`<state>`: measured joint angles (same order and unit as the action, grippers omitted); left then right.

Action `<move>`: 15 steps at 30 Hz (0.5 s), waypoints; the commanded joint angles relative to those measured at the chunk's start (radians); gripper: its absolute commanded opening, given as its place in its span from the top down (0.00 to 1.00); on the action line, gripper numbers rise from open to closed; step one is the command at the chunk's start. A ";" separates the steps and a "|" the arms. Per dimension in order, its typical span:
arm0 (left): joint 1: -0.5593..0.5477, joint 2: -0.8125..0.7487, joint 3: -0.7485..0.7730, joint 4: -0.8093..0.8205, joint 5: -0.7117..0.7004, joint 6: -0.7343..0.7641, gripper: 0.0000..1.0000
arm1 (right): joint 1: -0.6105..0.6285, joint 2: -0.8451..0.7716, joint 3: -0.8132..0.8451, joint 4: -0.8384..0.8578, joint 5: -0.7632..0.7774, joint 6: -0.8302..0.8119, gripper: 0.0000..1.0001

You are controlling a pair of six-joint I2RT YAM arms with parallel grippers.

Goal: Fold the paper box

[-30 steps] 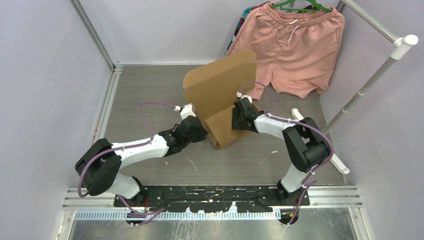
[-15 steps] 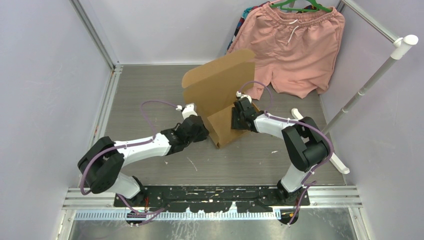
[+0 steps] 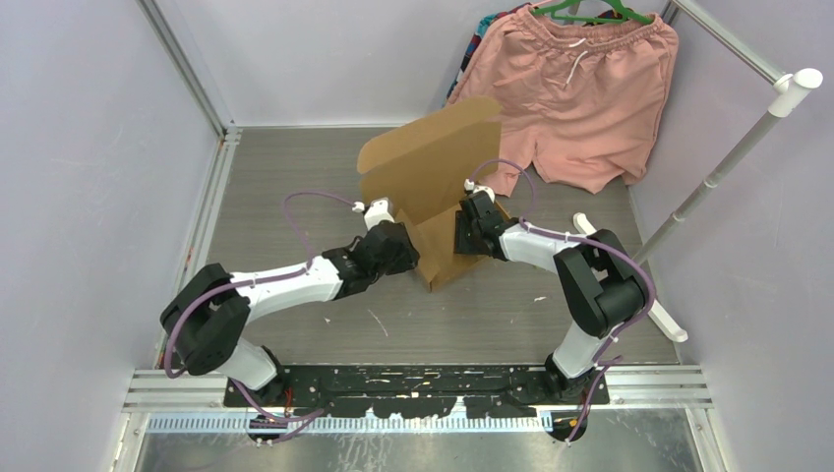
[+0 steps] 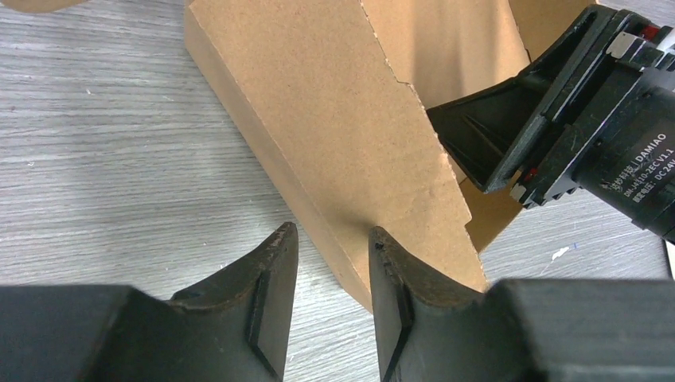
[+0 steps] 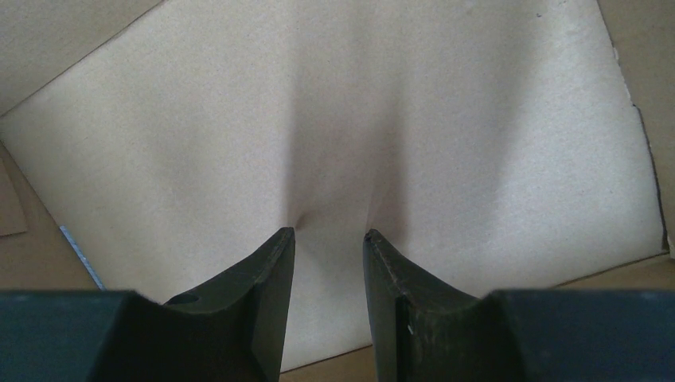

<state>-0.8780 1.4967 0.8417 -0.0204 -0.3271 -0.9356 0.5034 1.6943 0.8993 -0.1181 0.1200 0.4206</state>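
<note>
The paper box (image 3: 433, 167) is brown cardboard, half raised in the middle of the table, with a tall panel leaning up toward the back. My left gripper (image 3: 401, 244) is at its left lower wall. In the left wrist view the jaws (image 4: 330, 235) stand open at the wall's thick edge (image 4: 263, 151), gripping nothing. My right gripper (image 3: 464, 236) reaches in from the right. Its open fingertips (image 5: 329, 235) press against the pale inner face of a panel (image 5: 398, 119), with nothing between them. The right gripper's black body (image 4: 557, 103) shows behind the cardboard in the left wrist view.
Pink shorts (image 3: 575, 98) hang on a green hanger at the back right, just behind the box. A white rack pole (image 3: 728, 157) slants along the right side, and its foot (image 3: 649, 295) lies on the table by the right arm. Purple walls close in both sides.
My left gripper has opened from nearly shut and its arm has pushed slightly right, closer to the box. The right gripper has stayed against the panel.
</note>
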 commanded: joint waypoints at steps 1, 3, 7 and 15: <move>-0.009 0.023 0.052 -0.007 -0.027 0.006 0.60 | 0.007 0.053 -0.037 -0.039 -0.046 0.006 0.57; -0.010 0.039 0.061 -0.016 -0.022 0.006 0.60 | 0.007 0.054 -0.037 -0.038 -0.046 0.005 0.57; -0.010 0.057 0.078 -0.031 -0.016 0.008 0.59 | 0.006 0.056 -0.037 -0.037 -0.048 0.007 0.57; -0.010 0.101 0.127 -0.082 0.003 0.021 0.59 | 0.006 0.062 -0.037 -0.032 -0.055 0.007 0.57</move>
<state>-0.8825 1.5795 0.9211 -0.0708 -0.3252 -0.9340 0.5030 1.7004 0.8989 -0.0978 0.1127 0.4206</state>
